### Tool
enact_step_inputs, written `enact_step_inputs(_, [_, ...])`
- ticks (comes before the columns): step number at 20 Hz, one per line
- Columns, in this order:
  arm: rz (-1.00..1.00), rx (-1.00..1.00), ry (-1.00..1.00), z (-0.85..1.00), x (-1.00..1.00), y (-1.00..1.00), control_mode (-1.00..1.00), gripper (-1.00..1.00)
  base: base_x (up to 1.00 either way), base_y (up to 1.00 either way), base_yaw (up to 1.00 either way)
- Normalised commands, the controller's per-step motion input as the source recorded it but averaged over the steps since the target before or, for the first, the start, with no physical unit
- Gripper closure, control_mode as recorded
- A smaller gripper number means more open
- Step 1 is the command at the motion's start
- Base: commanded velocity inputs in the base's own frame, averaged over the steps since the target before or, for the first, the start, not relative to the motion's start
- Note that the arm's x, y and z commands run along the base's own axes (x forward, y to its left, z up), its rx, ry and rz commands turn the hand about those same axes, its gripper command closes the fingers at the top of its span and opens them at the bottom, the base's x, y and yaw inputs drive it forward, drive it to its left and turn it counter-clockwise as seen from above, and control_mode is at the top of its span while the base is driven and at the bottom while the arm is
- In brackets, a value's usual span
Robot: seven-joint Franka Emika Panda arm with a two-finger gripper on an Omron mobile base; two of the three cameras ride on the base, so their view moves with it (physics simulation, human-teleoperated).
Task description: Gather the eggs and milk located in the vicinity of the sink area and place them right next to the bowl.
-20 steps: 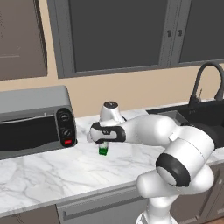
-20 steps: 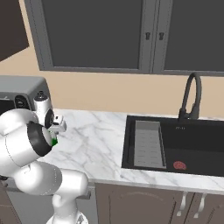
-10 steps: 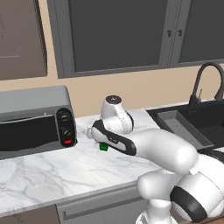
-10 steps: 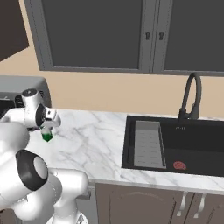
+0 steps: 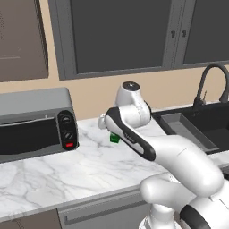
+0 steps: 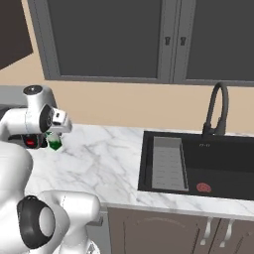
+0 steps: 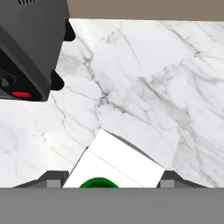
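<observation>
The milk (image 7: 122,157), a white carton with a green top, sits between my gripper's (image 7: 109,181) two fingertips, and the gripper is shut on it. In the left base view the milk (image 5: 114,138) shows as a green patch under the hand (image 5: 112,129), just above the marble counter (image 5: 89,170) and right of the toaster oven. From the right base view, the milk (image 6: 54,144) hangs below the gripper (image 6: 55,135) at the far left. The black sink (image 6: 218,163) with its curved faucet (image 6: 218,109) lies well to the right. The eggs and the bowl are out of view.
A grey toaster oven (image 5: 36,120) stands on the counter's left, close to the hand (image 7: 26,43). A flat red round thing (image 6: 204,187) lies in the sink beside a dark rack (image 6: 168,163). Dark cabinets hang above the beige back wall.
The arm's elbow has swung from the left toward the right and forward, and the hand has turned. The milk stays in the gripper near the toaster oven, shifted only slightly.
</observation>
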Motion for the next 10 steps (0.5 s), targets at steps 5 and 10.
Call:
enact_step_inputs(5, [0.02,0.0,0.0,0.36,-0.45,-0.55,-1.0,1.0,0.0,0.0,0.0])
enact_step_inputs(10, [0.01,0.0,0.0,0.1,-0.59,-0.53,-1.0,1.0,0.0,0.0,0.0])
